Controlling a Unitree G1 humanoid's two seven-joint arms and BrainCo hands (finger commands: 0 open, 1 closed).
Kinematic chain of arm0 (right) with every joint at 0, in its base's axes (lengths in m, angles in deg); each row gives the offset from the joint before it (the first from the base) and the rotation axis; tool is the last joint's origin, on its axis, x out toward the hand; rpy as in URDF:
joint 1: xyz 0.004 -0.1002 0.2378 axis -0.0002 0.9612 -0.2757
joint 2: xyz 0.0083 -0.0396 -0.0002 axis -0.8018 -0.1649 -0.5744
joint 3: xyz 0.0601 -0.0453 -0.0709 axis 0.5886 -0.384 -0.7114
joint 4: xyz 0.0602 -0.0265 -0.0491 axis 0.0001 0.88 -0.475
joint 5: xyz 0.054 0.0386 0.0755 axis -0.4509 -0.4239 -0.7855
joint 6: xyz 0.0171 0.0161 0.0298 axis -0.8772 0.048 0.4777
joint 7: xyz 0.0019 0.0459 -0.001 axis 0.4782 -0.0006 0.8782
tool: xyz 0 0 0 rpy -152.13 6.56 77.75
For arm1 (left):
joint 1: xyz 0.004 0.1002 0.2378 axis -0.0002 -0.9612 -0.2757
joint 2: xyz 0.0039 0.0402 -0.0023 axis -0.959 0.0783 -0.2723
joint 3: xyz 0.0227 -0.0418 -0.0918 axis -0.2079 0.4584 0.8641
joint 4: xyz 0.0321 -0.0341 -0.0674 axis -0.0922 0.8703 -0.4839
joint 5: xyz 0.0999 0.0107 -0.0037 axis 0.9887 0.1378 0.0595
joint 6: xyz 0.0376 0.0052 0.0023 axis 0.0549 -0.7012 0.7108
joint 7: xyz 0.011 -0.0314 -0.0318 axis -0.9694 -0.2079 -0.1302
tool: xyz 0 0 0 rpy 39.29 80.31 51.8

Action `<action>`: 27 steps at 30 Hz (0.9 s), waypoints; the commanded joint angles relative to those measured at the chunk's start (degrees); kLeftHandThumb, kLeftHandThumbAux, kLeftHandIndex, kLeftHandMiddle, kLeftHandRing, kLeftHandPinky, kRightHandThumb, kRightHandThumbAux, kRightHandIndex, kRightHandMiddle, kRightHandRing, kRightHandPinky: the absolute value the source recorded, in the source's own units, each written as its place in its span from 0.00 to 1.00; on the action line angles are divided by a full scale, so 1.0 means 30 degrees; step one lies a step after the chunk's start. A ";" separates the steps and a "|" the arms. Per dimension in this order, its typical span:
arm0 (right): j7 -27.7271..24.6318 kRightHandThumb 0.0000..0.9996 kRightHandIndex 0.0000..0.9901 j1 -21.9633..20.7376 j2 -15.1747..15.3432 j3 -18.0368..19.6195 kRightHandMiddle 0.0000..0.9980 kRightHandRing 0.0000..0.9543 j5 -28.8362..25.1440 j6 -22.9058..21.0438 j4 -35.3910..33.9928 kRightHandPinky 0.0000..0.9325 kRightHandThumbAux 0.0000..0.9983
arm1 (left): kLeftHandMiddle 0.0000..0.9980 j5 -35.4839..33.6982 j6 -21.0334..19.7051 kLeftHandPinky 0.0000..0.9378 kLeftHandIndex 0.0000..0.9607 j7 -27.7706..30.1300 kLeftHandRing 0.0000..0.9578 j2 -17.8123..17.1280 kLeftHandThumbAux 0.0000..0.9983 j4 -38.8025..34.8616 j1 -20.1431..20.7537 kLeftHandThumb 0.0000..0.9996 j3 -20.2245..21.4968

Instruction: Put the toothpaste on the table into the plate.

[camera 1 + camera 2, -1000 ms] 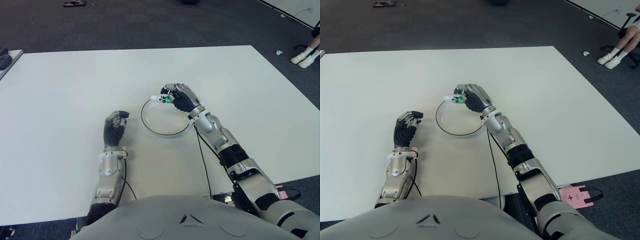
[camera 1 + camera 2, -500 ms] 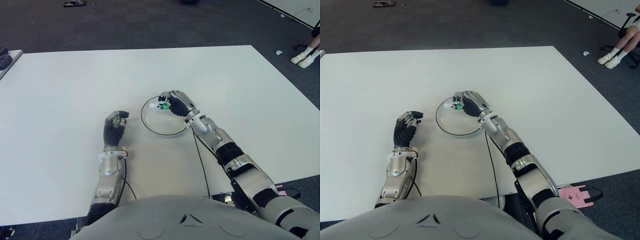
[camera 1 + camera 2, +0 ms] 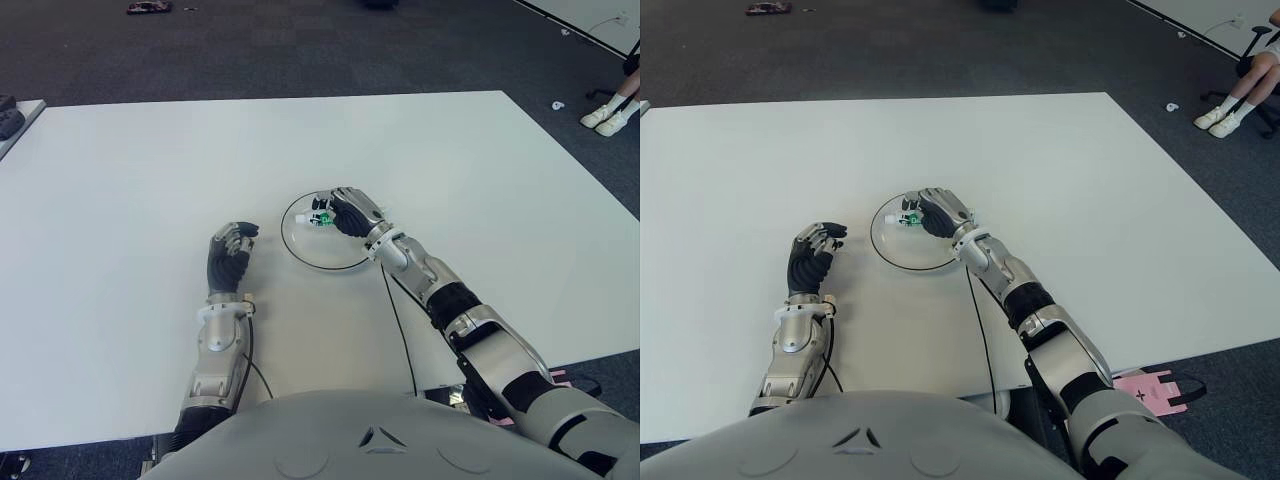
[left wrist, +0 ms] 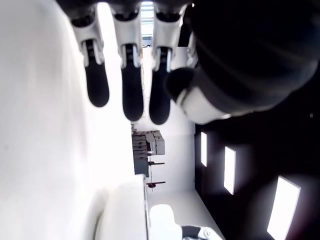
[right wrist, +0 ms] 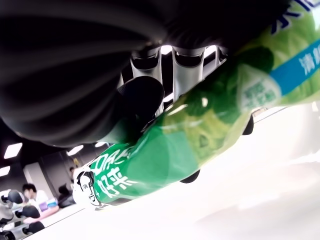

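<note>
The robot's right hand point(image 3: 350, 211) is over the far side of the plate point(image 3: 300, 249), low down inside its rim, and its fingers are wrapped around the toothpaste point(image 3: 322, 218). The green and white tube pokes out of the fist toward the left, lying roughly level, with its cap end over the far left part of the plate. From close by, the right wrist view shows the tube point(image 5: 200, 135) pinned between the thumb and the curled fingers point(image 5: 145, 95), with pale surface just beneath it. I cannot tell whether the tube already touches the plate or hangs a little above it.

The grip looks sensible for a drop-off: the tube is held along its body rather than by the cap, so it should lie flat when the fingers let go instead of tipping on end. Keeping it low and level also means it has little room to bounce or roll out over the shallow rim. The forearm comes in from the near right, which leaves the left part of the plate free for the tube to settle in.

The left hand point(image 3: 230, 255) shows on the table point(image 3: 120, 200) to the left of the plate, a little nearer, with its fingers loosely curled and nothing in them. It takes no part here.

My guess is that the job is nearly done; what remains is to open the fingers and lift away without dragging the tube along.
</note>
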 commanded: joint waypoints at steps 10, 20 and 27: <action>0.3014 0.94 0.38 -0.0074 0.0166 -0.1320 0.50 0.57 0.1669 0.0680 0.2014 0.68 0.66 | 0.41 0.0032 -0.0415 0.42 0.44 -0.0073 0.41 0.0338 0.72 0.0646 -0.0401 0.71 -0.0068; 0.3117 0.33 0.17 0.0138 0.0533 -0.1495 0.26 0.33 0.1707 0.0299 0.1311 0.39 0.55 | 0.41 -0.0021 -0.0456 0.39 0.43 -0.0012 0.40 0.0292 0.72 0.0746 -0.0285 0.71 -0.0030; 0.1901 0.16 0.02 0.0757 0.1149 -0.1172 0.07 0.14 0.1191 0.0242 -0.0327 0.22 0.51 | 0.41 -0.0034 -0.0401 0.39 0.44 -0.0005 0.40 0.0265 0.72 0.0858 -0.0207 0.71 -0.0006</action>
